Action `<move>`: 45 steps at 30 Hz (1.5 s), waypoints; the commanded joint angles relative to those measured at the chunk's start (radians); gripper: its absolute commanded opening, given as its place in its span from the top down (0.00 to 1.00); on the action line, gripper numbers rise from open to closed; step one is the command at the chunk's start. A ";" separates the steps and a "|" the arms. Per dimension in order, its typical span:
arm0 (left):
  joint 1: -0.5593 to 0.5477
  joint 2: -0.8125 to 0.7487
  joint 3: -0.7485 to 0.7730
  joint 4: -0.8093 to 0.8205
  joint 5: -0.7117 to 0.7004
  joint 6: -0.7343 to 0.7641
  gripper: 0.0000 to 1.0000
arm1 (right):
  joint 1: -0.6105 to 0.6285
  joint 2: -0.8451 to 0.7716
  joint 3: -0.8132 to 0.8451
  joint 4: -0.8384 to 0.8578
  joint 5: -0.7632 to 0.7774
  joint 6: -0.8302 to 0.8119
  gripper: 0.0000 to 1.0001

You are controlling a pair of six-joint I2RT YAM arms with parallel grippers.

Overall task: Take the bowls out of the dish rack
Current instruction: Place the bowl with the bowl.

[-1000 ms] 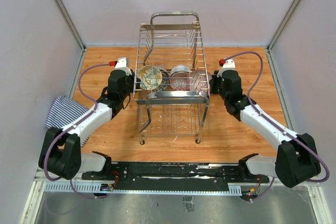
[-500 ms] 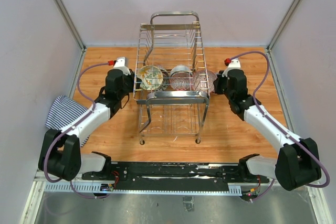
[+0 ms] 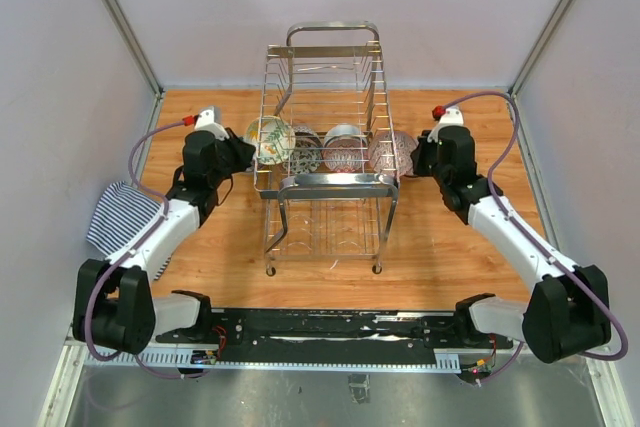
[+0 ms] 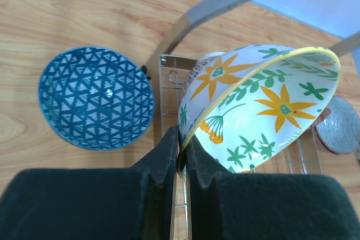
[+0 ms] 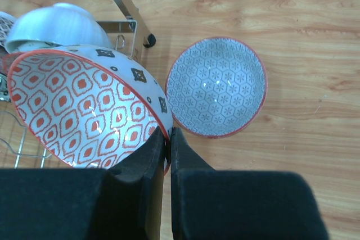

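The chrome dish rack (image 3: 325,182) stands mid-table with two bowls (image 3: 343,147) upright in its upper tier. At the rack's left side my left gripper (image 3: 246,147) is shut on the rim of a yellow-rimmed floral bowl (image 3: 268,138). The left wrist view shows that bowl (image 4: 264,111) pinched at its rim by the gripper (image 4: 183,151). On the rack's right side my right gripper (image 3: 412,155) is shut on a red-diamond bowl (image 3: 391,153). In the right wrist view the gripper (image 5: 169,139) grips this bowl (image 5: 84,111) at the rim.
A blue triangle-patterned bowl (image 4: 95,105) lies on the wood below the left gripper. A grey hexagon-patterned bowl with a red rim (image 5: 216,87) lies below the right one, near a rack leg (image 5: 126,7). A striped cloth (image 3: 120,212) lies at the left edge.
The left gripper has carried the floral bowl slightly leftward at the rack's edge. The right gripper has drawn the red-diamond bowl slightly rightward at the rack's side.
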 commanded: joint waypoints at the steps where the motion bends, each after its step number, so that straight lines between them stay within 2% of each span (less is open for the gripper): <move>1: 0.049 0.011 0.047 0.000 0.023 -0.082 0.99 | -0.042 -0.004 0.122 -0.044 -0.018 0.023 0.99; 7: 0.110 0.077 0.149 -0.115 0.087 -0.156 0.99 | -0.095 0.059 0.253 -0.207 -0.066 0.034 0.99; 14: 0.195 0.137 0.220 -0.163 0.214 -0.234 1.00 | -0.161 0.175 0.410 -0.382 -0.172 0.038 0.99; 20: 0.205 0.199 0.303 -0.282 0.201 -0.201 1.00 | -0.209 0.254 0.500 -0.473 -0.232 0.029 0.99; 31: 0.254 0.281 0.405 -0.433 0.206 -0.157 1.00 | -0.230 0.345 0.622 -0.617 -0.235 -0.029 0.99; 45: 0.280 0.420 0.597 -0.619 0.275 -0.019 1.00 | -0.235 0.457 0.725 -0.700 -0.232 -0.077 0.99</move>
